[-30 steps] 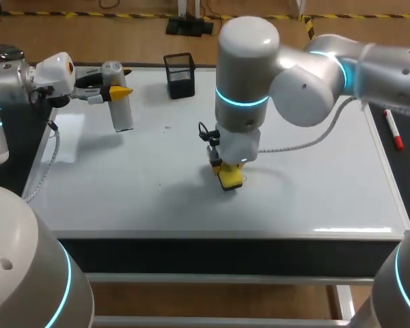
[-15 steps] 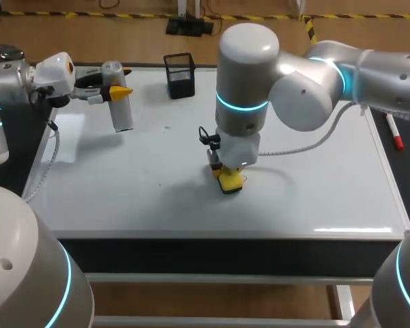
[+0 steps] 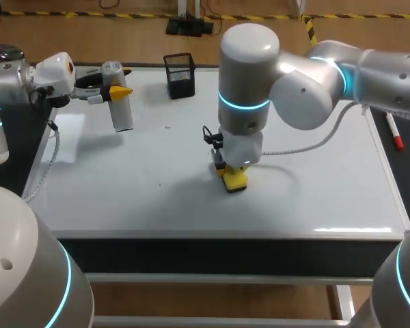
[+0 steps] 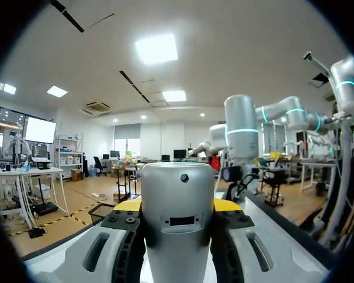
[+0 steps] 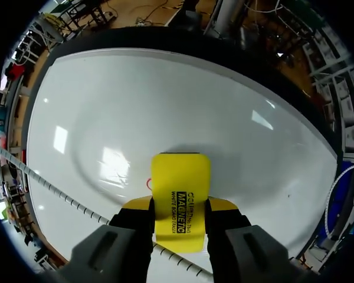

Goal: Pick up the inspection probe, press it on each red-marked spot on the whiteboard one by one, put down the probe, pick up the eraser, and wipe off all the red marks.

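Eraser (image 3: 235, 180), a yellow block, lies flat on the whiteboard (image 3: 314, 184), in front of the black mesh cup (image 3: 180, 75) and slightly to its right. The right gripper (image 5: 180, 207) clamps it from both sides. A thin red mark (image 5: 148, 184) peeks out at the eraser's edge.

Left of the cup, the left gripper (image 3: 115, 90) grips the upright grey inspection probe (image 3: 121, 109).

Risks, as a judgement: the stroke may slide beside the mark, leaving a red trace. Uneven pressure may tilt the eraser so that it smears the ink. A hard push could twist it loose between the fingers.

Compared with one second ago, the eraser and right gripper have shifted slightly to the right. The left arm and probe have not moved.
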